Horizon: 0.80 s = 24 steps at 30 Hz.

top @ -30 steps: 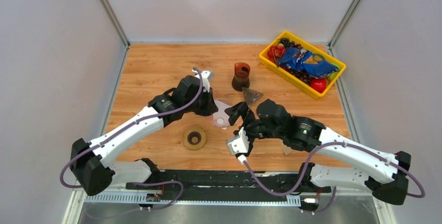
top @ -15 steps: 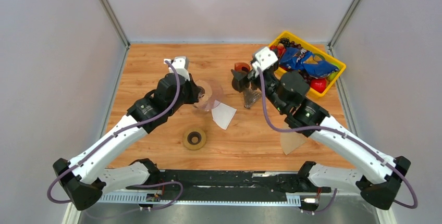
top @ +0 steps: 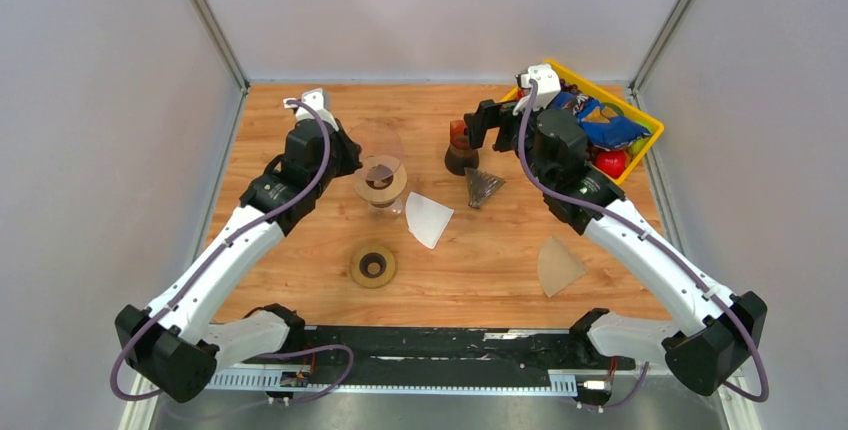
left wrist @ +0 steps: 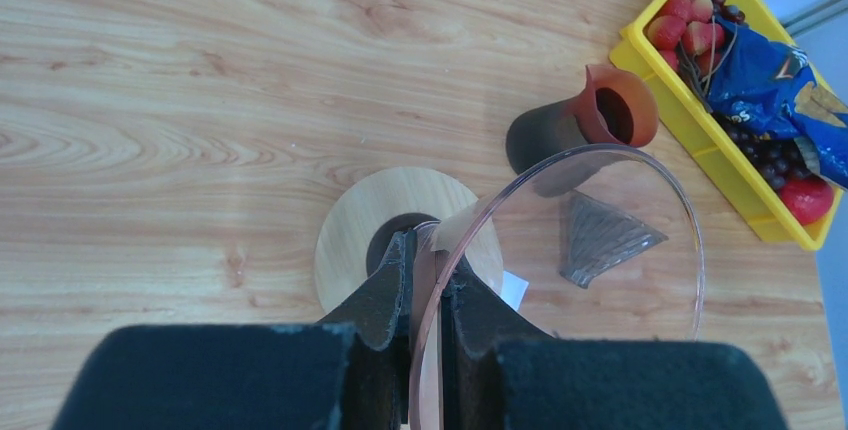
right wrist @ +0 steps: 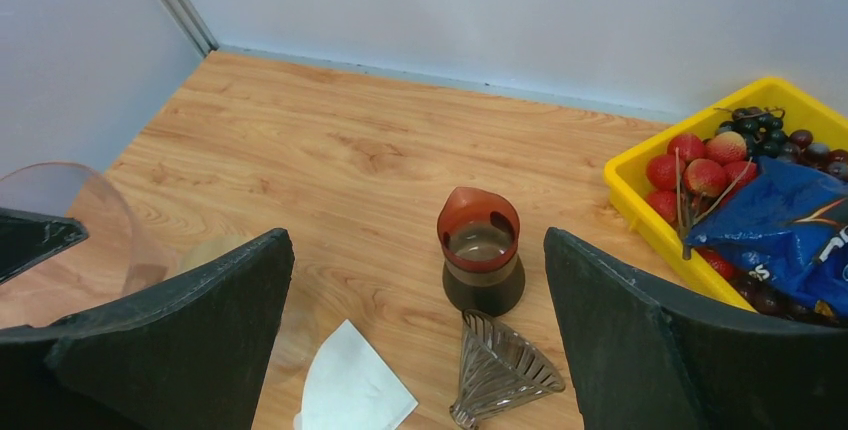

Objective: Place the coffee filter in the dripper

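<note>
A clear glass dripper (top: pixel 380 175) with a wooden collar (left wrist: pixel 350 230) is held upright left of centre. My left gripper (top: pixel 345 155) is shut on its rim, one finger inside the glass and one outside (left wrist: pixel 428 245). I cannot tell whether the dripper's foot touches the table. The white coffee filter (top: pixel 428 218) lies flat on the wood just right of the dripper, also in the right wrist view (right wrist: pixel 355 385). My right gripper (top: pixel 487 122) hangs open and empty (right wrist: pixel 415 240) above a brown carafe (right wrist: pixel 482 260).
A ribbed glass cone (top: pixel 484 186) lies on its side beside the carafe. A brown paper filter (top: pixel 558 265) lies at the near right and a wooden ring (top: pixel 373 265) near the front. A yellow bin (top: pixel 550 145) of fruit and snack bags stands at the back right.
Both arms have pulled apart from the table's centre. The left has carried the dripper back left and turned it upright; the right has swung to the back right. The white filter now lies on the table.
</note>
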Available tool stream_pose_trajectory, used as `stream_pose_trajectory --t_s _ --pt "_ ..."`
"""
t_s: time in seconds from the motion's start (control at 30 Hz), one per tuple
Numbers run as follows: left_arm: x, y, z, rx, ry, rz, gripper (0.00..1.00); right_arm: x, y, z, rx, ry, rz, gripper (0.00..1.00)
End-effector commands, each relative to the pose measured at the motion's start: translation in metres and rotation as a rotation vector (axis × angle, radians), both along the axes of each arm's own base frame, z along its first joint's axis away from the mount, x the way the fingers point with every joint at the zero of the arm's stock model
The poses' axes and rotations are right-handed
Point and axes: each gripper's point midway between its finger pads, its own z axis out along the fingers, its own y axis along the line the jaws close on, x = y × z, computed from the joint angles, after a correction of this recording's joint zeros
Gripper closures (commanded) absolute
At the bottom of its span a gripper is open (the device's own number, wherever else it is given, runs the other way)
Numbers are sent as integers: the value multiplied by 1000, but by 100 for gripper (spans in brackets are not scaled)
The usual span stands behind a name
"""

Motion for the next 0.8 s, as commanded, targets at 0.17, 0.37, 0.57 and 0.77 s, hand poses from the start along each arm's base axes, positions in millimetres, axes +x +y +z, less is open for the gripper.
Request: stream_pose_trajectory --t_s 0.17,0.37,0.57,0.77 --pt "30 -10 -8 -121 -7 -29 100 0 8 -5 20 11 39 0" --pt "36 -15 -29 -163 50 -59 100 7 14 -11 3 25 50 0" --pt "36 -10 -45 -166 90 -44 100 11 34 -22 -11 53 130 0" --pt "34 -7 -61 -154 141 -27 100 8 70 -32 4 83 302 0"
